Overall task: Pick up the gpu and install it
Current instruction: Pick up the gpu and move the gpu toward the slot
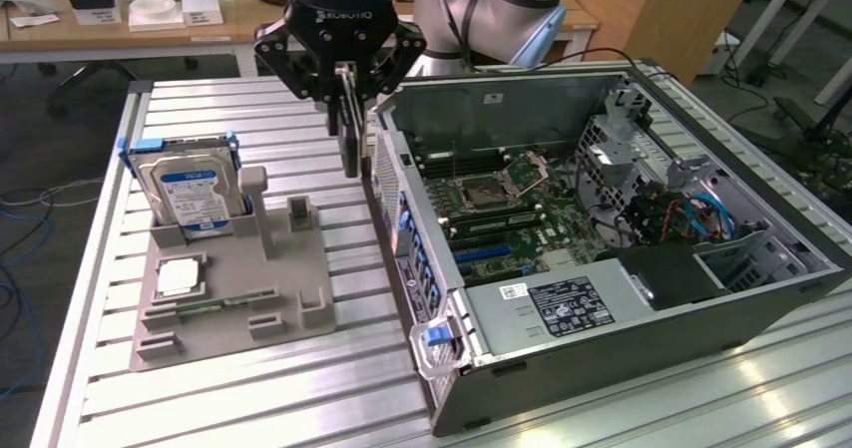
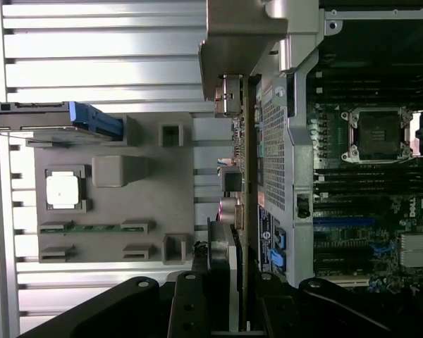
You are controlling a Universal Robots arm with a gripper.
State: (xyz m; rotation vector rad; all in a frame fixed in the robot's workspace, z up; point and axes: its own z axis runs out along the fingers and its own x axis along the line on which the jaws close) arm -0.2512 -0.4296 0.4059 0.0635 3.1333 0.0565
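My gripper (image 1: 346, 97) is shut on the gpu (image 1: 351, 139), a thin card that hangs edge-on and upright below the fingers. The card hovers above the table in the gap between the grey parts holder (image 1: 226, 288) and the rear wall of the open computer case (image 1: 586, 219). In the wrist view the gpu (image 2: 244, 176) shows as a thin green edge with its silver bracket (image 2: 233, 42) at the far end, right beside the case's perforated rear wall (image 2: 273, 155). My gripper (image 2: 233, 271) grips its near end.
The holder carries an upright hard drive (image 1: 195, 197), a square processor (image 1: 176, 276) and a narrow memory stick (image 1: 213, 306). Inside the case lie the motherboard (image 1: 513, 214) and a power supply (image 1: 560, 303). A slotted aluminium table (image 1: 266, 398) is underneath.
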